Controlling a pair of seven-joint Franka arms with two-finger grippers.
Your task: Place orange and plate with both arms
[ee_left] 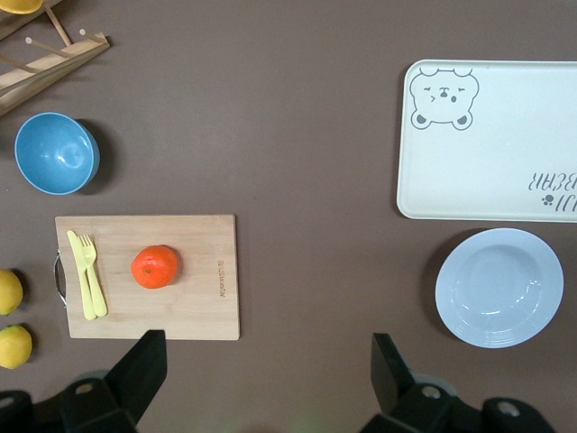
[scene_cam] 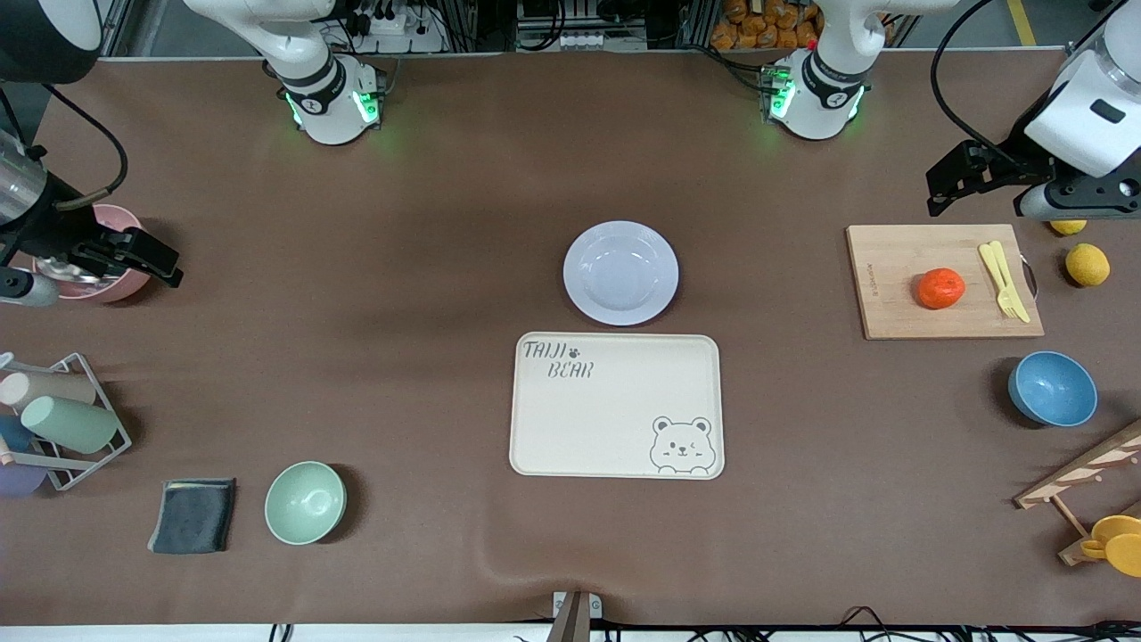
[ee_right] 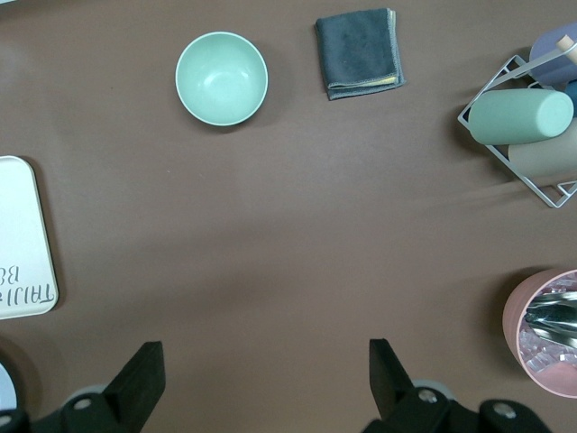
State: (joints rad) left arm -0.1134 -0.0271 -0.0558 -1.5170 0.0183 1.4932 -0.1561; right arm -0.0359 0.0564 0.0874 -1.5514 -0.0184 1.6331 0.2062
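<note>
The orange (scene_cam: 940,288) lies on a wooden cutting board (scene_cam: 900,308) toward the left arm's end of the table; the left wrist view shows it too (ee_left: 155,267). The pale lavender plate (scene_cam: 620,272) sits empty mid-table, just farther from the front camera than the cream bear tray (scene_cam: 615,406); it also shows in the left wrist view (ee_left: 499,287). My left gripper (scene_cam: 945,183) hangs open and empty over the table beside the board (ee_left: 268,361). My right gripper (scene_cam: 156,259) hangs open and empty by a pink bowl (scene_cam: 125,223) at the right arm's end (ee_right: 266,370).
A yellow fork and knife (scene_cam: 1004,280) lie on the board beside the orange. Two lemons (scene_cam: 1087,264) and a blue bowl (scene_cam: 1052,388) stand near it. A green bowl (scene_cam: 305,502), grey cloth (scene_cam: 192,514) and cup rack (scene_cam: 62,419) are toward the right arm's end.
</note>
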